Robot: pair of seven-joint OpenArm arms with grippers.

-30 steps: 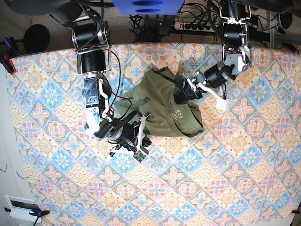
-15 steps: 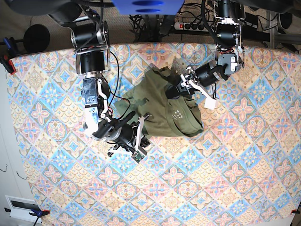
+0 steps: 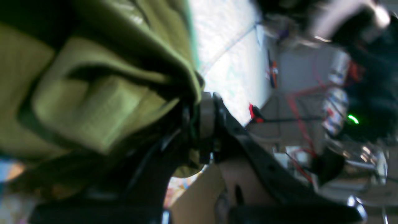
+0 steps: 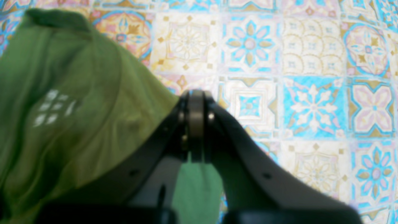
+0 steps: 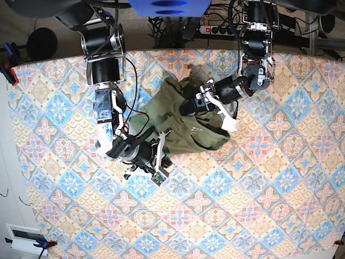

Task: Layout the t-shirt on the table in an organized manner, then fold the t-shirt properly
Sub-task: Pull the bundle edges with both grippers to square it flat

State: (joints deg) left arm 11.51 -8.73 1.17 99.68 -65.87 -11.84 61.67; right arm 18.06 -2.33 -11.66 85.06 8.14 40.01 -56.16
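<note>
1. From where I stand the table (image 5: pixel 280 216) spreads wide under its diamond-tiled cloth; its left edge runs beside a pale strip of floor, and its far edge curves under the arm bases.
2. The left third of the table lies bare, from the left edge in toward the arms.
3. The right gripper (image 5: pixel 163 151) sits left of centre with its fingers pressed together on the near-left hem of the t-shirt (image 5: pixel 186 127). The wrist view shows green cloth pinched between the tips.
4. The t-shirt is a rumpled olive heap in the far-middle of the table, its pale printed label (image 5: pixel 192 130) facing up. Its far edge lies near the table's far edge; its near edge stops about mid-table.
5. The left gripper (image 5: pixel 190 106) reaches in from the far right, clamped on a fold at the shirt's far-right part. In its blurred wrist view, cloth bunches over the closed tips.
6. The whole near half of the table and the right side are open patterned cloth.
</note>
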